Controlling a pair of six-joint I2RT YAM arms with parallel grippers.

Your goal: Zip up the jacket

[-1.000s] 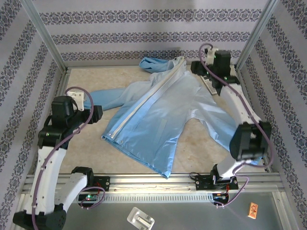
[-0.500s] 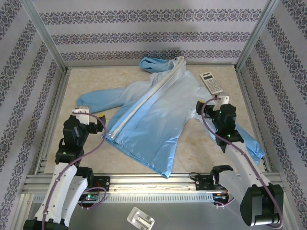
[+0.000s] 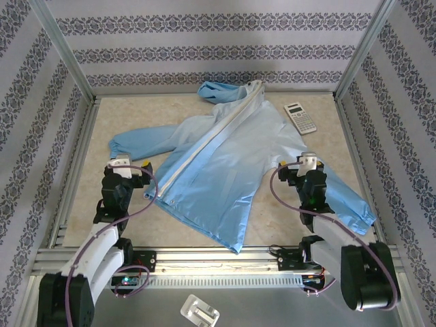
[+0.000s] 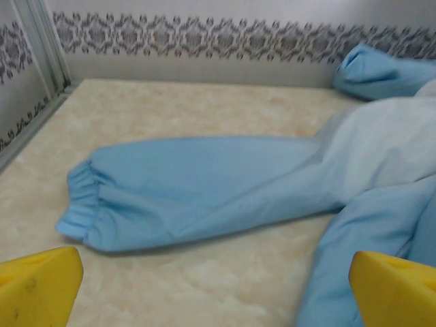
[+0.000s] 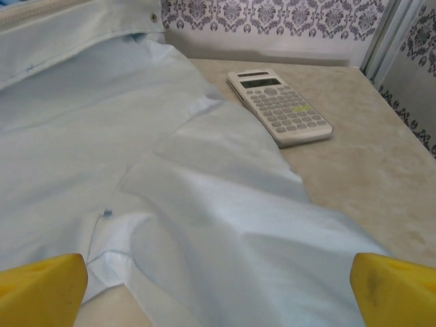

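The right arm has folded back toward the near edge since a second ago, and has come away from the far corner by the calculator. On the left, the left claw [image 3: 125, 170] hangs low over bare surface [image 3: 129, 112] with its yellow fingertips [image 4: 37, 283] spread wide and nothing between them. Just ahead of it lies the left sleeve [image 4: 204, 184], stretched flat, with its gathered cuff [image 4: 80, 197] pointing toward the side rail. The jacket [image 3: 225, 157] is spread across the middle of the surface, front up and set at an angle. Its hood [image 3: 218, 90] lies against the far wall. The white zipper strip [image 3: 211, 139] runs on a slant from the collar down to the hem corner near the left claw. Further right, the right claw [image 3: 306, 165] hovers over the start of the right sleeve [image 3: 344, 201], its fingertips [image 5: 392, 286] also wide apart and empty. Wrinkled fabric lies between them. Beyond it, the calculator [image 5: 279, 105] lies face up just beside the jacket's shoulder; whether they touch I cannot tell.
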